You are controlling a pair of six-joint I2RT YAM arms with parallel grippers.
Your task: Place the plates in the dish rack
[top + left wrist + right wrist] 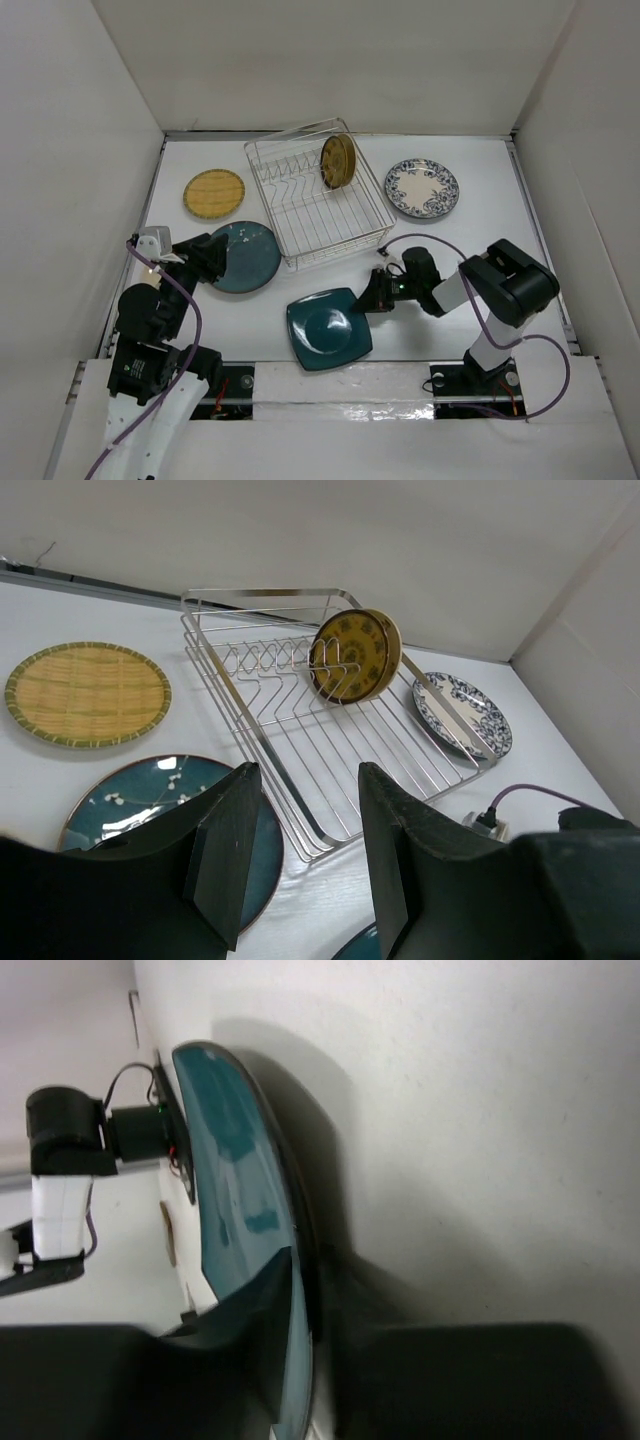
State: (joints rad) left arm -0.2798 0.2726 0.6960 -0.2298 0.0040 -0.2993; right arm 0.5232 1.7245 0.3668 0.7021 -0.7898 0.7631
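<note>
While right jaws clamp only the rim of the square teal plate [325,330], it could pivot and slip from between them; left jaws apart, empty

Matte black and white all over, strung with purple cable.

Built from rounded black joint housings and white link sleeves, bolted at the near edge of the tabletop [520,250]. On the left arm [150,320]: a purple cable [198,325] along the links and a small pale block [152,240] by the wrist. On the right arm [505,285]: a bulky black elbow housing, a second purple cable [430,238] in a wide loop, and thin orange-red wires [507,397] at the base. Left end effector [300,865] with two broad, flat, wedge-like black fingers [225,860]; right end effector [305,1295] likewise dark and smooth.
</note>
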